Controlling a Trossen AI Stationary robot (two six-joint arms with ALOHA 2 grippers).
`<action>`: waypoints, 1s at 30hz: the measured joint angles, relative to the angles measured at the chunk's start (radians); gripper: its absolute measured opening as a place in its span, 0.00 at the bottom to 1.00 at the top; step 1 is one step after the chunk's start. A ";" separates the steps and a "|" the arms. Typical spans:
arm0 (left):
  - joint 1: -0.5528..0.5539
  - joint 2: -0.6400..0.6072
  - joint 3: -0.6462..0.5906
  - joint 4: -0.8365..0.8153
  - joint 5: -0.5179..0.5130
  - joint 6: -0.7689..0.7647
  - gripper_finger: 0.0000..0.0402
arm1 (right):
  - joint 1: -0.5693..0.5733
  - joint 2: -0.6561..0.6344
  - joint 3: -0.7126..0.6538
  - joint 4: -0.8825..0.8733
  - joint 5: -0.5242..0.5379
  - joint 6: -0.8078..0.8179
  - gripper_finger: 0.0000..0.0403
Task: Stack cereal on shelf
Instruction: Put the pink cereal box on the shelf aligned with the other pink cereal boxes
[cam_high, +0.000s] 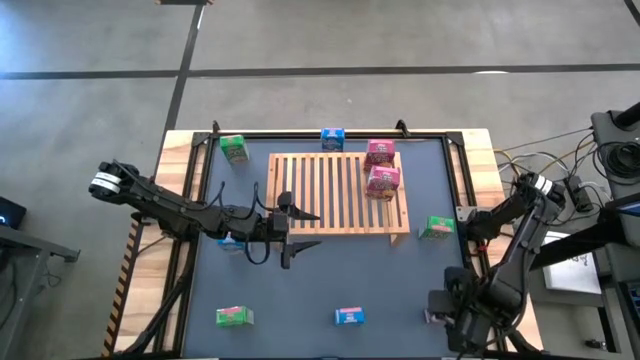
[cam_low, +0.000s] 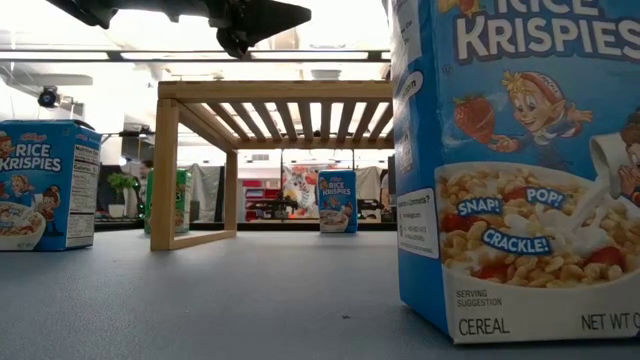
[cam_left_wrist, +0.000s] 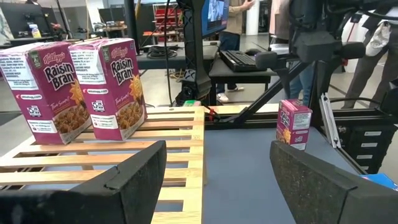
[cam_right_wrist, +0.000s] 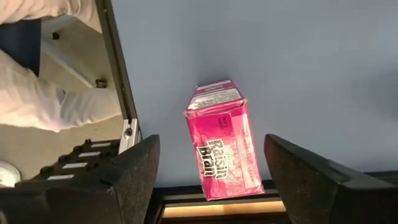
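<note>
The wooden slatted rack (cam_high: 340, 192) stands mid-table and also shows in the low view (cam_low: 275, 105). Two pink boxes (cam_high: 381, 166) stand on its right end; they also show in the left wrist view (cam_left_wrist: 81, 87). My left gripper (cam_high: 300, 228) is open and empty. It hangs above the rack's near left corner, its fingers (cam_left_wrist: 140, 180) pointing toward the table's right. My right arm (cam_high: 500, 270) is at the table's right side. My right gripper (cam_right_wrist: 210, 146) is open, pointing down above a third pink box (cam_right_wrist: 222, 146) beside the table's rail, without touching it.
Green boxes stand far left (cam_high: 233, 149), right of the rack (cam_high: 436, 228) and near left (cam_high: 233, 316). Blue boxes stand behind the rack (cam_high: 333, 138), near centre (cam_high: 349, 316) and under my left arm (cam_high: 232, 241). The black rail (cam_high: 330, 133) frames the table.
</note>
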 joint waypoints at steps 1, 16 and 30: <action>0.000 0.000 0.000 0.000 0.000 0.000 0.67 | 0.000 0.000 -0.002 0.000 0.000 0.015 0.70; 0.000 0.000 0.000 0.000 0.000 0.000 0.67 | 0.000 0.030 -0.054 0.000 -0.001 0.011 0.90; 0.000 0.000 0.000 -0.001 0.000 0.000 0.67 | 0.000 0.045 -0.079 -0.002 -0.001 -0.034 0.77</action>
